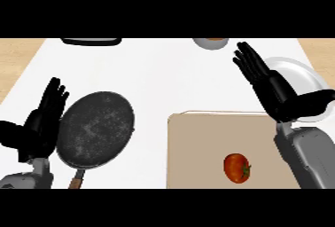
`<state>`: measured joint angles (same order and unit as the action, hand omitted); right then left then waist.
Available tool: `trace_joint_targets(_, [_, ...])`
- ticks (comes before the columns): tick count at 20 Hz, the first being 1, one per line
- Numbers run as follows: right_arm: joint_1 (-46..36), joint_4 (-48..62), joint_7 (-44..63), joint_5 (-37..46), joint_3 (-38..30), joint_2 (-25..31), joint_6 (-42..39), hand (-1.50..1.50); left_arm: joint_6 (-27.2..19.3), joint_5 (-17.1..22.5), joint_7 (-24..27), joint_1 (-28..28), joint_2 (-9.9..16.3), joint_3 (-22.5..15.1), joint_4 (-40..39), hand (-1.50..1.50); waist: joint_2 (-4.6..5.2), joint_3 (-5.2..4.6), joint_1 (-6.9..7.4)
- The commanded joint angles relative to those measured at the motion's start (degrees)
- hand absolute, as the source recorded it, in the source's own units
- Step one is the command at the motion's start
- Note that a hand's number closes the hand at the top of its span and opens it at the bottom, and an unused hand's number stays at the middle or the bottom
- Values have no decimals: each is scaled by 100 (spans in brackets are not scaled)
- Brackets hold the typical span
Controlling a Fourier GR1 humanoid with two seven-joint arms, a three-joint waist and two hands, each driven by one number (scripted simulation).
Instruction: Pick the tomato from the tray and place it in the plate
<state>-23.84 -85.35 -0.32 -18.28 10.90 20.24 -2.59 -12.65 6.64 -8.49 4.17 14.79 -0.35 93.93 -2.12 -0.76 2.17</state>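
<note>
Red tomato (237, 168) lies low on beige tray (196, 146), untouched; right hand (278, 95) above it, fingers straight and together, partly covering white plate (304, 75); left hand (39, 122) open at left edge beside dark frying pan (96, 128)

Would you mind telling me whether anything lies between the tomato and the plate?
Only the right hand itself: it hangs open between the tomato on the tray and the plate, partly covering the plate.
</note>
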Motion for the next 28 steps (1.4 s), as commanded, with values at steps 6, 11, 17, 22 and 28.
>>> trace_joint_targets(6, [1408,-274,-1848,-1557,-2421,-329,467,150,92,149,-472,-1032,-215,-156,-700,0,188,153,-1012])
trace_joint_targets(11, [2520,949,-2603,-1320,-3191,-925,1423,-150,384,325,-424,-924,-481,-494,-674,0,253,128,-769])
trace_joint_targets(17, [3625,1446,-4378,-1844,-3595,-1359,-488,-150,509,164,-421,-642,-655,-755,-1037,0,215,83,-314])
trace_joint_targets(22, [4011,1447,-4156,-1068,-3294,-602,-844,-150,515,91,-484,-758,-758,-899,-747,0,208,76,-239])
trace_joint_targets(28, [4768,791,-4022,176,-2617,87,-1039,-150,632,146,-397,-521,-633,-667,-1182,0,217,65,-268])
